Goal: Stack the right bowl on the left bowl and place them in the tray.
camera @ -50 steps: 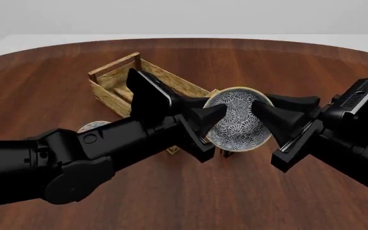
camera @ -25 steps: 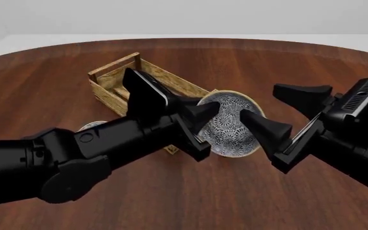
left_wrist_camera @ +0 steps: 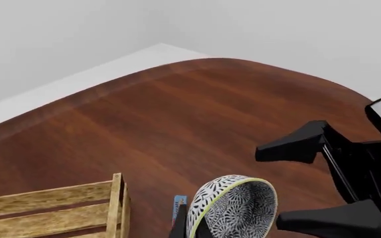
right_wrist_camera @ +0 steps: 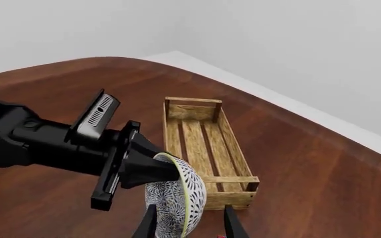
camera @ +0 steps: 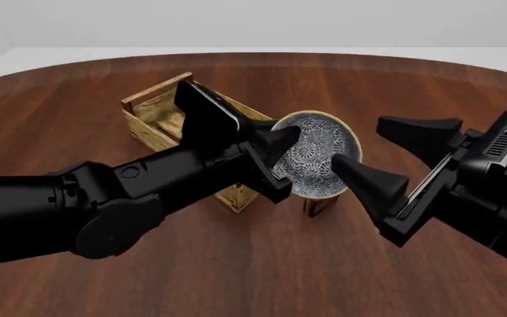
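Observation:
My left gripper point(camera: 287, 162) is shut on the rim of the right bowl point(camera: 315, 155), white with a blue-grey pattern. It holds the bowl tilted on edge beside the near end of the tray point(camera: 156, 109). The bowl also shows in the left wrist view point(left_wrist_camera: 233, 208) and the right wrist view point(right_wrist_camera: 177, 198). My right gripper point(camera: 356, 140) is open, its fingers spread on either side of the bowl's right rim without gripping it. The wooden tray point(right_wrist_camera: 204, 144) holds nothing that I can see. The left bowl is hidden behind my left arm in the front view.
The tray lies diagonally from the far left toward the table's middle, and its near corner shows under my left gripper. A small blue box edge point(left_wrist_camera: 179, 206) shows beside the tray point(left_wrist_camera: 51, 208). Dark wood table point(camera: 368, 79) stretches beyond the arms.
My right gripper has opened and let go of the bowl, then drawn back slightly. The left gripper keeps hold and has carried the bowl a little left and up, toward the tray.

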You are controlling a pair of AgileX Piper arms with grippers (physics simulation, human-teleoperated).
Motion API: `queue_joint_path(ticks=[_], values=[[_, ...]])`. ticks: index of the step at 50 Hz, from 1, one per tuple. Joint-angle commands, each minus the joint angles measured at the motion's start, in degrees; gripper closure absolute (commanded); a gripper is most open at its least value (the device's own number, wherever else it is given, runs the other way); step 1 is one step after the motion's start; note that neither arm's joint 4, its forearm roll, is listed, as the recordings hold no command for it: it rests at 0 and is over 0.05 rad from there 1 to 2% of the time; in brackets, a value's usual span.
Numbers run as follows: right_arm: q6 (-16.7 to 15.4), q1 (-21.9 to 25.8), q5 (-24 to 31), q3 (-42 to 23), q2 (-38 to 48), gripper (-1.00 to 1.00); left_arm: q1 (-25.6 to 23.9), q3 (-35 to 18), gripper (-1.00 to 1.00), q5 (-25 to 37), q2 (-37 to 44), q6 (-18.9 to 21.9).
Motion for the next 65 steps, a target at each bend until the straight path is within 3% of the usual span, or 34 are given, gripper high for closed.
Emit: queue_joint_path(ticks=[1, 8, 14, 27, 31, 38, 40, 41, 44, 55, 57, 65], values=[[0.25, 0.22, 0.56, -0.03, -0.76, -1.0, 0.72, -2.87, 1.0, 0.01, 2.37, 1.24], [0.1, -0.76, 1.13, -0.13, -1.57, -1.0, 1.54, -2.18, 1.0, 1.73, 0.24, 0.51], [0.16, -1.47, 2.8, -0.4, -3.9, -1.0, 3.92, -0.79, 1.0, 3.46, -3.05, 3.38], [0.0, -2.82, 5.9, -0.97, -8.1, -1.0, 7.7, -0.63, 1.0, 9.91, -9.6, 4.54], [-0.28, -3.29, 5.93, -0.89, -8.29, -1.0, 9.23, 1.4, 1.0, 10.29, -14.03, 7.83], [-0.26, -4.45, 5.17, -0.82, -7.44, -1.0, 10.52, -1.23, 1.0, 16.46, -14.79, 5.29], [-0.47, -4.95, 4.82, -0.78, -7.01, -1.0, 13.62, -1.73, 1.0, 18.48, -14.36, 7.08], [-0.43, -5.04, 4.74, -0.79, -6.87, -1.0, 12.27, -2.32, 1.0, 19.31, -14.29, 5.75], [-0.73, -5.26, 4.13, -0.64, -6.07, -1.0, 14.72, -2.27, 1.0, 20.95, -15.57, 7.19], [-2.54, -7.12, 4.83, -1.01, -7.33, -1.0, 14.3, -5.02, 1.0, 29.56, -18.8, 7.17], [-2.48, -7.22, 5.15, -1.07, -7.74, -1.0, 14.97, -4.88, 1.0, 30.41, -19.92, 8.81], [-2.52, -7.98, 5.71, -1.11, -8.62, -1.0, 15.09, -8.04, 1.0, 36.87, -19.87, 6.86]])
